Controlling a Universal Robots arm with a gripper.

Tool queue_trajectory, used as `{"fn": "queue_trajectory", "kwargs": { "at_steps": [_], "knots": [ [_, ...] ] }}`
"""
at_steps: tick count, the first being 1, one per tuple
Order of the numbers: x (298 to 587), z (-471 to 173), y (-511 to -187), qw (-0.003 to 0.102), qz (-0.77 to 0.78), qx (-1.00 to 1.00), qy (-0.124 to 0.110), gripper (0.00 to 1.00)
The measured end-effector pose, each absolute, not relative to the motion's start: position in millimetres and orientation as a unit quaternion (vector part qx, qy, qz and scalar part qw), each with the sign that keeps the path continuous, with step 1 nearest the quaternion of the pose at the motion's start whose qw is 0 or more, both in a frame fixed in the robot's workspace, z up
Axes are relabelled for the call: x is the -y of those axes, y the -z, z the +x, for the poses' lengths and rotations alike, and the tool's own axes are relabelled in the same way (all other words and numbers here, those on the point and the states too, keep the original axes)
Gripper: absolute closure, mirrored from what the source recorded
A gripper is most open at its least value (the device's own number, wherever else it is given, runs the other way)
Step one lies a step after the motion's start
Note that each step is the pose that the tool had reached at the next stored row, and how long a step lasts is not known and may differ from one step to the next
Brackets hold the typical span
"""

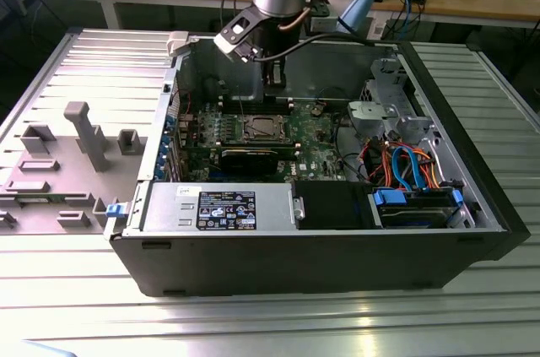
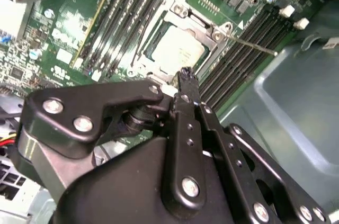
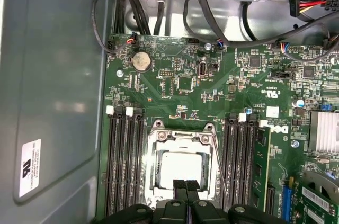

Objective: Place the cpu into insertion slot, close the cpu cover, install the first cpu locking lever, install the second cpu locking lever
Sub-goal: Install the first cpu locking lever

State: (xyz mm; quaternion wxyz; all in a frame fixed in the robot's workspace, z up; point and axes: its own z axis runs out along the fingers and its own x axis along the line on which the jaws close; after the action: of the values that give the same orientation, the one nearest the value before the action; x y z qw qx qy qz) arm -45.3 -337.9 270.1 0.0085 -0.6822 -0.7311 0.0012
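Observation:
The cpu (image 3: 180, 168) lies in the insertion slot (image 3: 154, 152) on the green motherboard (image 3: 175, 89), its dull silver top facing up. The silver cpu cover (image 3: 181, 138) lies flat around it as a frame. A thin metal locking lever (image 3: 219, 173) slants along one side of the socket, next to the memory slots; it is the rod (image 2: 249, 44) in the second wrist view. My gripper (image 3: 185, 184) hangs just above the socket's edge, shut, with nothing between its fingers. In the exterior view the gripper (image 1: 274, 78) hovers inside the open case, above the socket (image 1: 261, 127).
Long black memory slots (image 3: 124, 166) flank the socket on both sides. A memory module stands in front of it. Cables (image 1: 401, 163) and a drive cage (image 1: 392, 108) fill the exterior view's right. A grey fixture plate (image 1: 76, 146) sits outside the case.

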Motion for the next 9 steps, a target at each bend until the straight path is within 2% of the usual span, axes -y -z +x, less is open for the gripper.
{"fn": "queue_trajectory", "kwargs": {
  "at_steps": [9],
  "knots": [
    [338.0, -45.8, -270.2, 0.008, -0.644, 0.765, -0.002, 0.89]
  ]
}}
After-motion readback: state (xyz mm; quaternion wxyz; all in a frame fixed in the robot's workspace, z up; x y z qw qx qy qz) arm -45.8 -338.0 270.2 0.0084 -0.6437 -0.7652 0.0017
